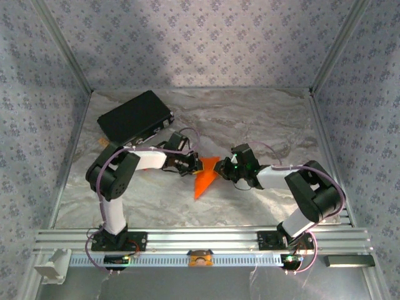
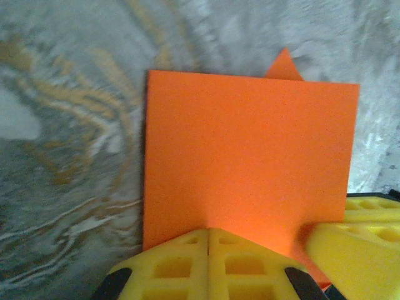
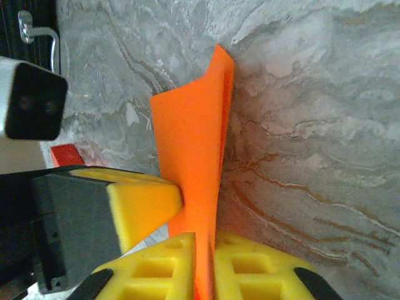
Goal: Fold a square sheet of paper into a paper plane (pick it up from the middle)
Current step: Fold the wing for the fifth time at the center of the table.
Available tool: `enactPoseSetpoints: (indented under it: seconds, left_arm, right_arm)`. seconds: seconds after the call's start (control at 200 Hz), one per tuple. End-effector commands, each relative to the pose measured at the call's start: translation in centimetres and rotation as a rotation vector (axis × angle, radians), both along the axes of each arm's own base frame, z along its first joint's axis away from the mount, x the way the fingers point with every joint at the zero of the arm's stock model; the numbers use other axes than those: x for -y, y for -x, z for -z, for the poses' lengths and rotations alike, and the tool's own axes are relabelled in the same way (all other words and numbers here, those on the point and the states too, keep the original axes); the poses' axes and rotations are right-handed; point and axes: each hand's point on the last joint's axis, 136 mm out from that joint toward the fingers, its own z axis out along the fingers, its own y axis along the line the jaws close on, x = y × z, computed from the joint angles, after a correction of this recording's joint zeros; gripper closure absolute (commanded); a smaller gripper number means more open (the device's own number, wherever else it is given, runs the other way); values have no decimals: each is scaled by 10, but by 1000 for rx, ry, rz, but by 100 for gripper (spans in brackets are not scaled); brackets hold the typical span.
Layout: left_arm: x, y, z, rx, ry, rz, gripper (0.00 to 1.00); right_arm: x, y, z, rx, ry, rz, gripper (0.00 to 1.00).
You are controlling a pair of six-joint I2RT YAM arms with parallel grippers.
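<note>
**Item:** orange paper [image 1: 206, 176] — folded, plain; no writing or label can be read in any view.
**Location:** centre of the top view, on the grey marbled table [image 1: 262, 125], between the two grippers.
**Left gripper [image 1: 189, 165]:** fingers closed, tips against the paper's flat face. Its wrist view shows the paper [image 2: 250, 156] as a flat panel with a small triangular tip poking above the top edge. A yellow finger [image 2: 356, 244] of the other arm sits at lower right.
**Right gripper [image 1: 225, 170]:** slightly open around the same paper. Its wrist view shows the paper edge-on and upright [image 3: 194, 137], with the left arm's yellow pad [image 3: 140, 206] touching it.
**Surroundings:** small red block [image 3: 65, 155] at left of the right wrist view; black case [image 1: 134, 117] at upper left of the top view.
</note>
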Motion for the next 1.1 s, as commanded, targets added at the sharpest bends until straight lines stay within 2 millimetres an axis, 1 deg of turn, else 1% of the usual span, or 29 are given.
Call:
enactPoseSetpoints:
  seconds: [0.0,0.215,0.41,0.555,0.76,0.81,0.839,0.869,0.934,1.004,1.094]
  left_arm:
    - [-4,3,13,-12,-21,7,100]
    - [-5,1,11,-5,-22,12,100]
    - [-3,-2,8,3,-14,9,100]
    - [-1,-4,1,16,0,8,100]
    - [1,-7,-14,48,23,6,100]
    - [2,-7,-19,68,31,9,96]
    - [2,-8,-24,86,38,10,92]
    - [1,-8,-28,104,38,12,87]
    - [-1,-7,-35,149,24,19,82]
    - [-6,-2,-39,204,-19,40,74]
    - [-9,8,-43,276,-85,91,67]
  right_arm:
    - [-6,-2,-3,24,-20,-79,81]
    - [-7,-7,-3,25,-32,-138,79]
    - [-3,-9,4,2,-27,-147,80]
    - [-1,-9,10,-17,-26,-147,85]
    - [1,-11,7,-15,-25,-130,94]
    - [2,-12,6,-13,-23,-115,96]
    - [4,-13,5,-13,-18,-98,97]
    - [7,-14,5,-15,-11,-75,97]
    - [15,-15,4,-20,1,-12,98]
    - [24,-17,1,-16,7,61,98]
    - [33,-18,-4,-15,9,127,99]
